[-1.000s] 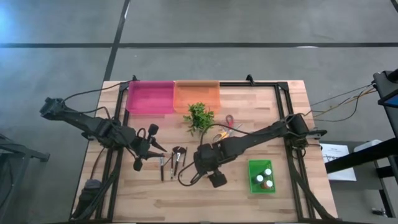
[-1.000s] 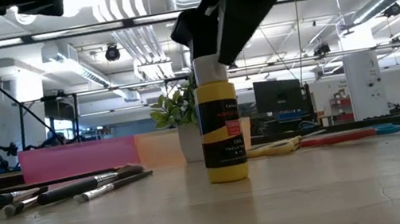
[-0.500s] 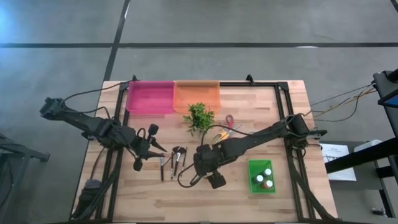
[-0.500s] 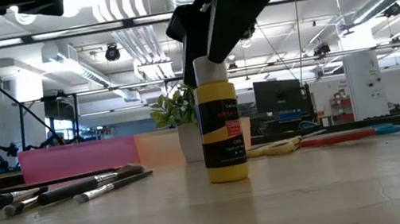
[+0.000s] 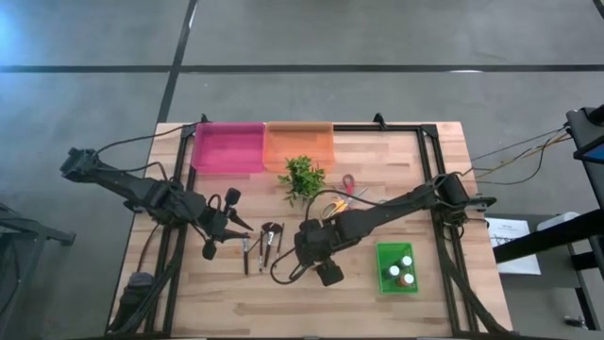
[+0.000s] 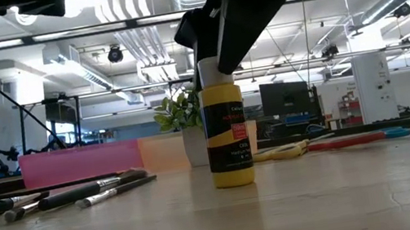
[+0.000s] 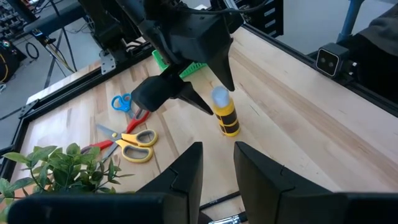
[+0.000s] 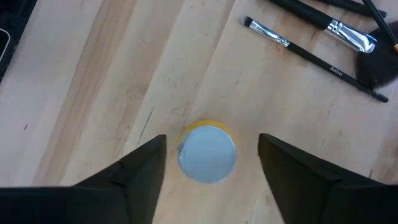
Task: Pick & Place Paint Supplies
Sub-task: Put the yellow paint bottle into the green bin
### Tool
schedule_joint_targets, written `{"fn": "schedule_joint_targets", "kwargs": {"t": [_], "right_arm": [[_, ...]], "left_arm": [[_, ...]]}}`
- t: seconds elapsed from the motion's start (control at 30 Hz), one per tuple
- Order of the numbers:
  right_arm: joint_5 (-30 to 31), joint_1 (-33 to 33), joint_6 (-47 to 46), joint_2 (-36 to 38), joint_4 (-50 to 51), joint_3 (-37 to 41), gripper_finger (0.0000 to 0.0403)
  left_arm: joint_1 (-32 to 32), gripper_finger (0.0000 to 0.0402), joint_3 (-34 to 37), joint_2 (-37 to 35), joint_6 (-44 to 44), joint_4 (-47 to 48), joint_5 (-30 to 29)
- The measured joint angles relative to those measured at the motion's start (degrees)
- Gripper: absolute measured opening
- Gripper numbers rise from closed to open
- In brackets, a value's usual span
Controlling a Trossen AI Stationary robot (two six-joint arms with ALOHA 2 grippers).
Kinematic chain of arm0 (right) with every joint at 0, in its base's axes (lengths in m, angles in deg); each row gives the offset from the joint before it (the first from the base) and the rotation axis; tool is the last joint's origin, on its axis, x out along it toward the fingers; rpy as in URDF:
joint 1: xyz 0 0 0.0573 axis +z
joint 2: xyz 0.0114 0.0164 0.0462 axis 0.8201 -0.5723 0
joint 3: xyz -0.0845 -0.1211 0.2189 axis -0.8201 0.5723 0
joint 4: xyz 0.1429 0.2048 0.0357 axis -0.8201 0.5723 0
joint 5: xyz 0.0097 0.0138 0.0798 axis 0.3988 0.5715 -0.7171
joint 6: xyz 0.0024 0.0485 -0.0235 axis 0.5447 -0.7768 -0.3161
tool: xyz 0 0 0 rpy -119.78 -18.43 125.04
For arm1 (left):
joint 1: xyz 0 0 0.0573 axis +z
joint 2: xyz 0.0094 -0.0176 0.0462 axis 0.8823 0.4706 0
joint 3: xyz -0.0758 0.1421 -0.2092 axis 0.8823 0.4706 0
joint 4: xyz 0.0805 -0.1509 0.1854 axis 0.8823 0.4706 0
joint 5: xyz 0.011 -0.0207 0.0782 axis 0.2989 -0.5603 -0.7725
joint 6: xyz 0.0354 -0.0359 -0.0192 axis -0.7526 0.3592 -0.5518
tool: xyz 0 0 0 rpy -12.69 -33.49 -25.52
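One yellow paint bottle [image 6: 228, 146] with a pale cap stood upright on the wooden table [image 5: 444, 302], near the middle and toward the front edge. My right gripper [image 8: 208, 163] hung right over it, with one finger [image 8: 134, 171] on each side of the cap and a gap on both sides, so my fingers were spread apart and I was not holding anything. Just beside the bottle lay a few thin dark brushes [image 5: 261, 246], one with a fluffy brown head. On the other side sat a green bin [image 5: 396, 269] with small bottles [image 5: 407, 262] standing in it. Farther back I saw yellow scissors [image 7: 135, 137] and red ones, then a leafy green plant [image 5: 302, 176]. At the back edge were a pink tray [image 5: 228, 146] and an orange tray [image 5: 299, 144], side by side. My left gripper [image 5: 234, 225] waited high over the table beside the brushes, and its fingers [image 7: 186, 171] stood a little apart with nothing between them.
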Motion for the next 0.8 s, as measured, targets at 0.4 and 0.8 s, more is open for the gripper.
{"fn": "schedule_joint_targets", "kwargs": {"t": [0.4, 0.8], "right_arm": [[-0.1, 0.1, 1.8, 0.0, -0.2, 0.2, 0.0112], [0.5, 2.2, 0.6, 2.2, 6.3, -1.1, 0.0112]], "left_arm": [[0.0, 0.0099, 0.0, 0.0, 0.4, 0.0, 0.0], [0.0, 0.0099, 0.0, 0.0, 0.4, 0.1, 0.0]]}}
